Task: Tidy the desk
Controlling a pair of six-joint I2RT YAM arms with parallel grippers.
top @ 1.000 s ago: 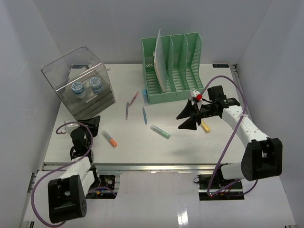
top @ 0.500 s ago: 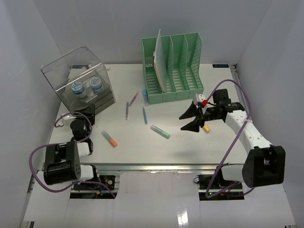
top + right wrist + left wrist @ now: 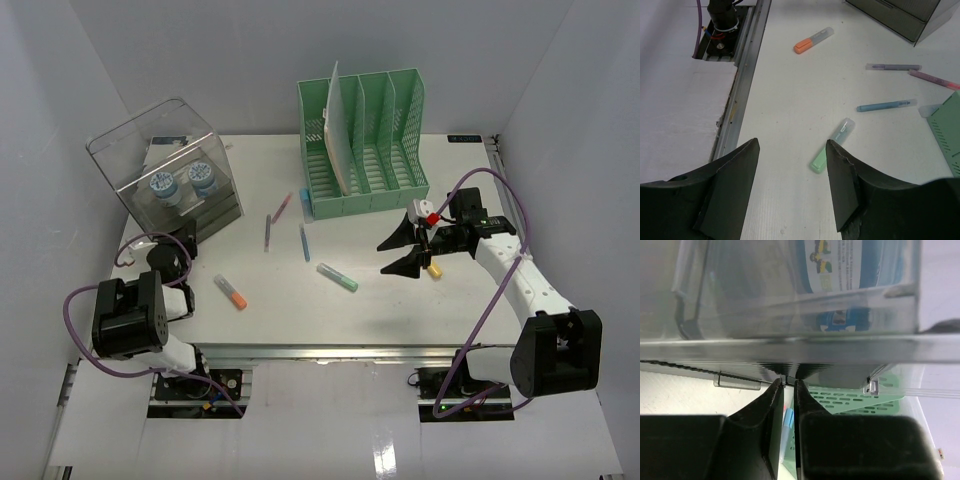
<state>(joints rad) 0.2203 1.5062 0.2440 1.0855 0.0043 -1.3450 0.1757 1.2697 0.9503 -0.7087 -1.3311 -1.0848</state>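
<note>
The white desk point(image 3: 300, 315) carries scattered pens. A green highlighter point(image 3: 338, 277) lies mid-desk, an orange highlighter point(image 3: 231, 292) to its left, and a yellow highlighter point(image 3: 432, 266) beside my right gripper. My right gripper point(image 3: 400, 251) is open and empty above the desk; in the right wrist view point(image 3: 792, 175) the green highlighter point(image 3: 834, 145) lies just beyond its jaws. My left gripper point(image 3: 168, 252) is at the base of the clear plastic box point(image 3: 170, 175). In the left wrist view point(image 3: 788, 384) its jaws are nearly together, a thin slit between them, tips at the box's lower edge point(image 3: 790, 347).
A green file rack point(image 3: 365, 140) holding a white sheet stands at the back. A purple pen point(image 3: 268, 232), pink pen point(image 3: 284, 207) and blue pen point(image 3: 304, 242) lie in front of it. The silver rail point(image 3: 300, 350) runs along the front edge. Pale grey walls close in on both sides.
My left arm has swung up and left, bringing its gripper against the clear box. My right gripper turned slightly a second ago, then stayed put.
</note>
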